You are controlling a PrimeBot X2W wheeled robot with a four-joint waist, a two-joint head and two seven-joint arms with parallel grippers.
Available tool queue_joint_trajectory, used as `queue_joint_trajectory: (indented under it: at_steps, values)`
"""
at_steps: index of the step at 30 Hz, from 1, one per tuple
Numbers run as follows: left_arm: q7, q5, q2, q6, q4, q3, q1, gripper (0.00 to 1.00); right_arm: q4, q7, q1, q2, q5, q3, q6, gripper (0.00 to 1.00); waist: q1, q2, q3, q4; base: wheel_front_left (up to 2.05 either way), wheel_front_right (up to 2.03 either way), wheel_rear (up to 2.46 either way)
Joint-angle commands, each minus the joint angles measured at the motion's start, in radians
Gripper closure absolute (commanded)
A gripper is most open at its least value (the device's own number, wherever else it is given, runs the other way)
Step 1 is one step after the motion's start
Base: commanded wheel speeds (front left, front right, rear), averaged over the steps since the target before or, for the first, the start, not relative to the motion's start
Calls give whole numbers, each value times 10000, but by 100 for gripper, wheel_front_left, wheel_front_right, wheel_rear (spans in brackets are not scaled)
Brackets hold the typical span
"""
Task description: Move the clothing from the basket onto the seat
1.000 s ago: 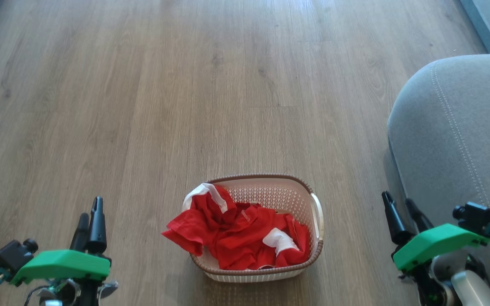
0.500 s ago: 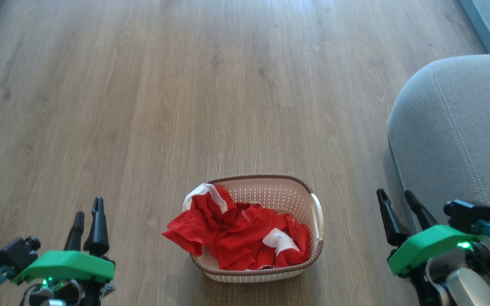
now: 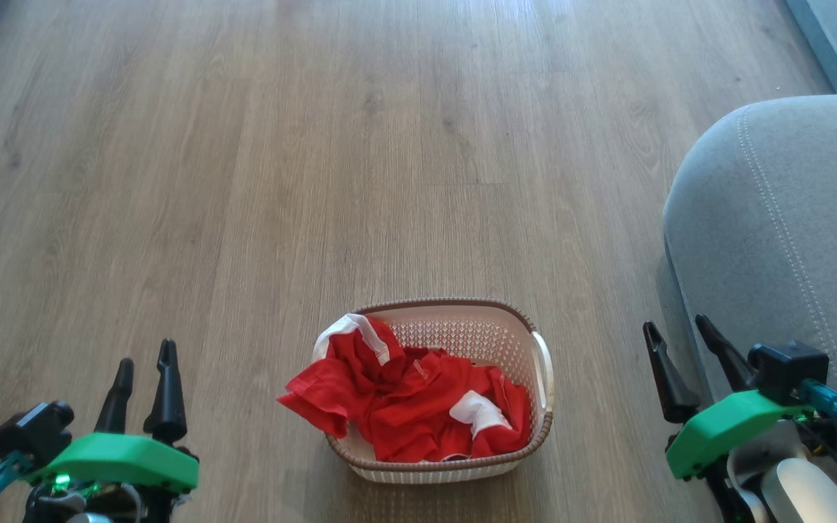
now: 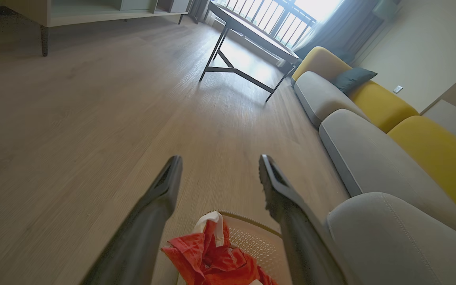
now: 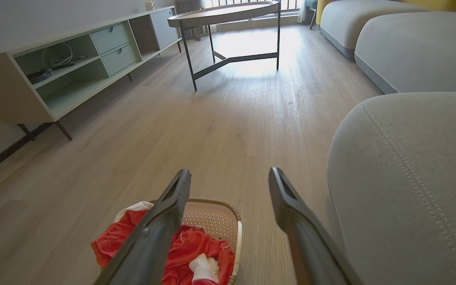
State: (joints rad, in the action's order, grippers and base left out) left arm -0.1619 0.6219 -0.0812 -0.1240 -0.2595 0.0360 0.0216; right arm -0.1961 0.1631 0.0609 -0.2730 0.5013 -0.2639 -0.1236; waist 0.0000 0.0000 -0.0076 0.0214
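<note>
Left end effector (image 3: 146,352) sits at about 8 o'clock in the head view, over the wooden floor (image 3: 317,145). Its two dark fingers are spread apart and grip nothing. Right end effector (image 3: 676,322), at about 4 o'clock, likewise has its fingers parted and empty, just beside the rounded corner of the grey seat (image 3: 789,218), which takes up the 3 o'clock side. Between the two, at 6 o'clock, the cream basket (image 3: 462,330) stands on the floor, apart from the seat. The red clothing (image 3: 404,407) lies crumpled inside it, one fold spilling over the rim toward 9 o'clock.
</note>
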Motion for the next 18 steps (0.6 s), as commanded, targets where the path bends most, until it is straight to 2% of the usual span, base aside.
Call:
queue_joint_trajectory:
  at_steps: [1, 18]
  values:
    - [-174, -311, -247, -50, 386, 176, -261, 0, 374, 173, 494, -332, -304, -163, -55, 0, 0, 0, 1, -4, 0, 0, 0]
    - [-679, -2346, -468, -60, 588, 164, -146, 0, 531, 671, 357, -603, -2015, -444, -65, 0, 0, 0, 38, -107, 0, 0, 0]
